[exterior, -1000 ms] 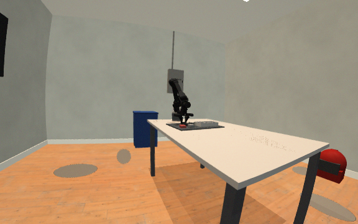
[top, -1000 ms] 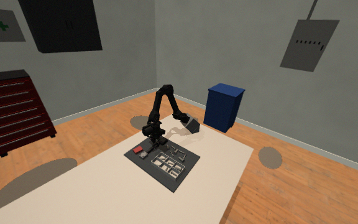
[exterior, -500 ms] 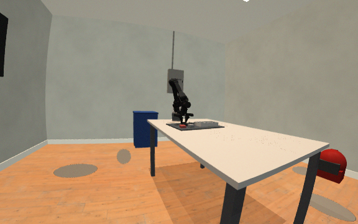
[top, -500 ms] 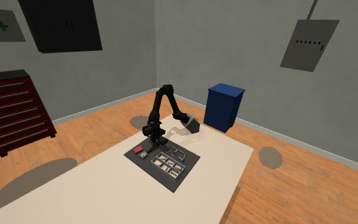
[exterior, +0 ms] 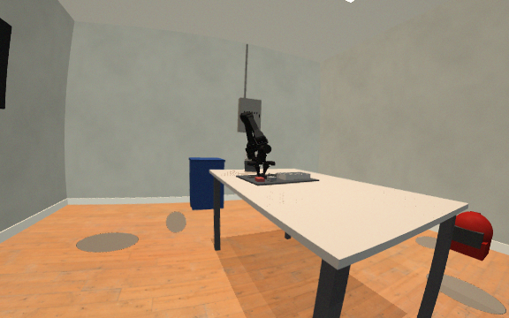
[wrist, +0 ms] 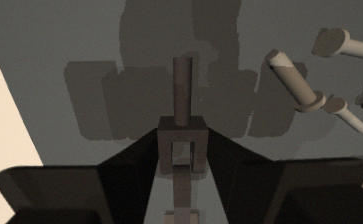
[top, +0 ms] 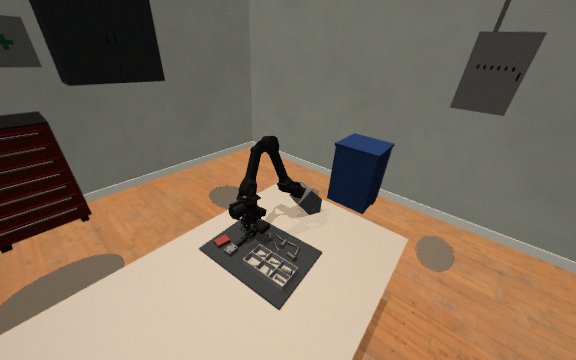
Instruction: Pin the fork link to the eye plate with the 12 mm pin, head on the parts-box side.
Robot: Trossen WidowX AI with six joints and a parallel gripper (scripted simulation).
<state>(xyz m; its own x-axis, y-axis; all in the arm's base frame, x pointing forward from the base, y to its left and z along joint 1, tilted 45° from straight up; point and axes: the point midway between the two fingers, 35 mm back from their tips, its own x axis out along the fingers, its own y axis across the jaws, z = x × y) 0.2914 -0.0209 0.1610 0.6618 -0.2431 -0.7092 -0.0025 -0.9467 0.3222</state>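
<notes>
In the wrist view my gripper (wrist: 181, 132) is shut on the fork link (wrist: 182, 132), a grey U-shaped block with a round stem (wrist: 182, 90) pointing away from me, held above the dark mat (wrist: 132, 60). A narrow grey bar (wrist: 182, 185) shows in and below the gap between the fork cheeks; I cannot tell whether it touches them. Four headed pins lie on the mat to the right: a thick one (wrist: 296, 82), a thin one (wrist: 346, 112), one further back (wrist: 343, 44) and one cut off by the picture's right edge. In the top view the gripper (top: 254, 231) is low over the mat's far edge.
The white parts box (top: 270, 265) with several compartments stands on the mat's near side. A red block (top: 222, 240) and a small grey block (top: 231, 248) sit at the mat's left. A dark wedge-shaped box (top: 311, 202) is on the table behind the arm.
</notes>
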